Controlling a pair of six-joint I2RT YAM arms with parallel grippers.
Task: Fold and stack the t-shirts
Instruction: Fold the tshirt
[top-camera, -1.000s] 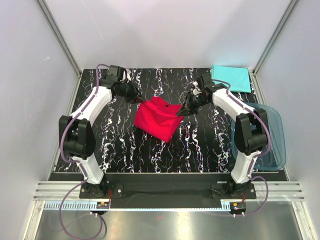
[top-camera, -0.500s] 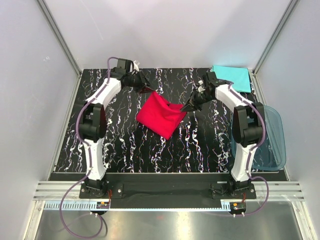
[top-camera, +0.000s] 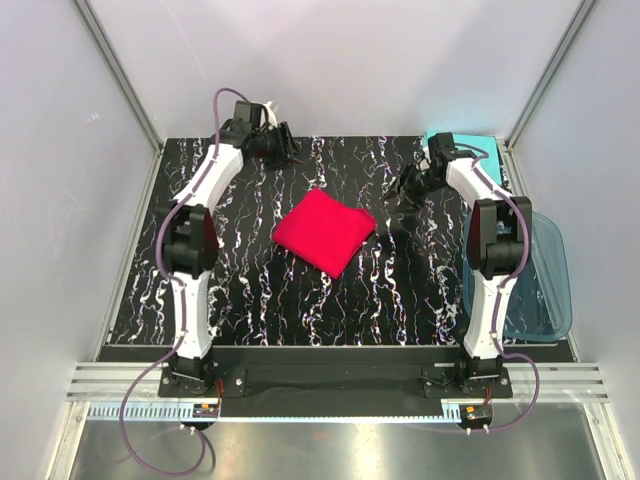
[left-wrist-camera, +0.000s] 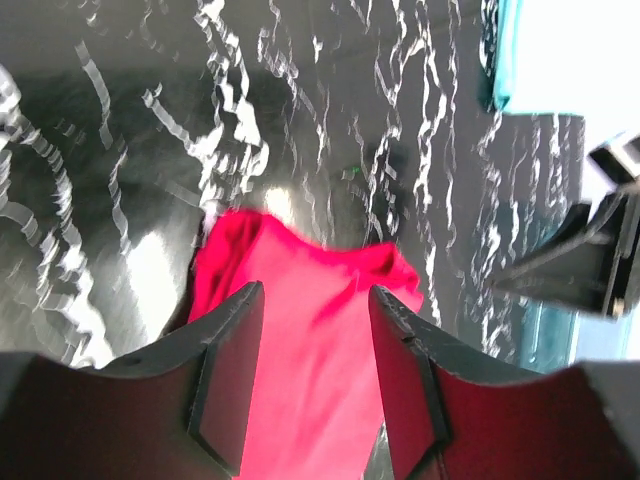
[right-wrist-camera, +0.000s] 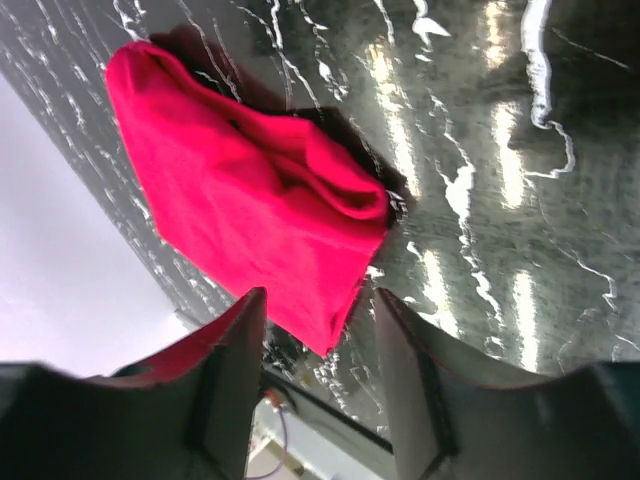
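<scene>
The red t-shirt (top-camera: 323, 230) lies folded in a rough diamond on the middle of the black marbled table (top-camera: 260, 290). It also fills the lower part of the left wrist view (left-wrist-camera: 310, 330) and the upper left of the right wrist view (right-wrist-camera: 240, 190). My left gripper (top-camera: 290, 152) hangs open behind the shirt's far left corner, apart from it. Off the shirt's right corner, my right gripper (top-camera: 400, 190) is open too. Nothing sits between either pair of fingers (left-wrist-camera: 315, 300) (right-wrist-camera: 320, 310). The turquoise t-shirt (top-camera: 475, 155) lies folded at the back right corner, partly behind the right arm.
A translucent blue plastic tub (top-camera: 548, 270) stands on the table at its right edge beside the right arm. White walls with metal frame posts close in the table on three sides. The turquoise shirt's edge (left-wrist-camera: 497, 60) shows at the top right of the left wrist view.
Both grippers were shut on the red shirt's far corners. They have opened, let it go and drawn back toward the far side. The shirt has settled flat.
</scene>
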